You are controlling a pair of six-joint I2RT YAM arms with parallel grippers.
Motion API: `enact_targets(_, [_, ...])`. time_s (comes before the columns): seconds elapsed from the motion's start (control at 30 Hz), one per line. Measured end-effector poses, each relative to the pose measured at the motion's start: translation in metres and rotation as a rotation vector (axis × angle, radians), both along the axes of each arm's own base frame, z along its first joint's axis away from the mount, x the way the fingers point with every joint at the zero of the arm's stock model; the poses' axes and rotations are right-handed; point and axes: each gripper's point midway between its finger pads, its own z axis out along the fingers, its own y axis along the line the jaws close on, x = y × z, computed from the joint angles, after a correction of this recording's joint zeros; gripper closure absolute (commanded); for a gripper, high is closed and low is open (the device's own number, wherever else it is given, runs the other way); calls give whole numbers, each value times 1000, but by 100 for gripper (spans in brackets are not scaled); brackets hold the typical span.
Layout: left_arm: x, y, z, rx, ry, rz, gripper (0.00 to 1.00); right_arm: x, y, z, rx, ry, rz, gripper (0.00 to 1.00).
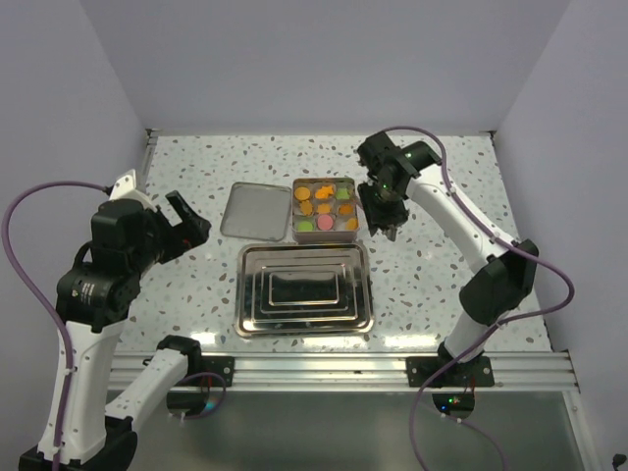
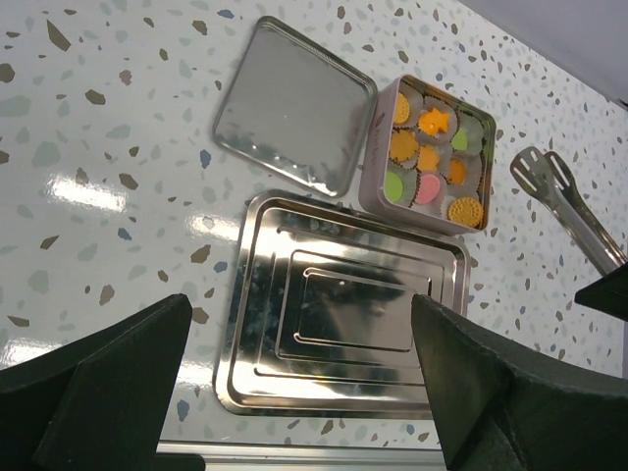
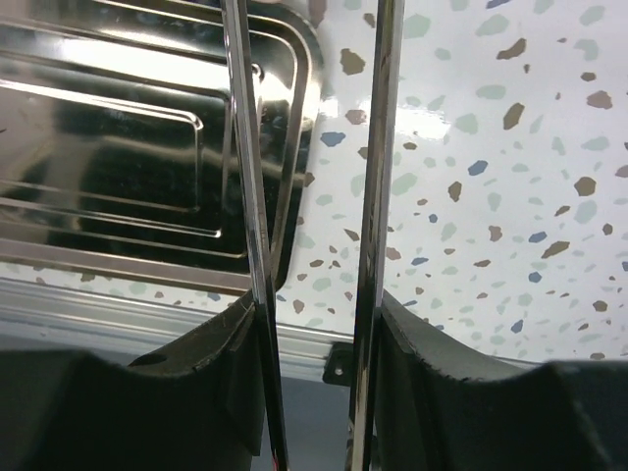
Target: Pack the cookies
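- The cookies sit in the box at the far middle of the worktop. They lie three by three, in orange, green and pink, some round and some flower- or star-shaped.
- The lid lies flat just left of the box.
- The tray lies just in front of box and lid, on the arms' side.
- The right hand hangs just right of the box, pinching the tongs. Its fingers press on the two tong arms from outside, and the arms stand parted with the tray's right edge and worktop showing between them.
- In the right wrist view the tongs run over the tray's right edge and the speckled worktop. Their tips are out of that picture, so I cannot tell whether they touch down.
- The left hand is spread wide and holds nothing — it hangs above the worktop, well left of the lid.
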Motion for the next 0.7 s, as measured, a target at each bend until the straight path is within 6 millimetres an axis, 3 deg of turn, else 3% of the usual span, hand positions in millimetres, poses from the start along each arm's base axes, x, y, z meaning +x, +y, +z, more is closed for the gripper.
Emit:
enact_targets(0.27, [3,-1,-3,2,15,-1,0,8,-43,5,9,-22,-166,56])
enact_targets(0.47, [6,-2,-6,5,31,-2,0,7,-82,-22,5,24,-328,57])
enact_targets(0.7, [9,-2,-9,8,48,-4,0,32,-105,-48,12,23,-441,57])
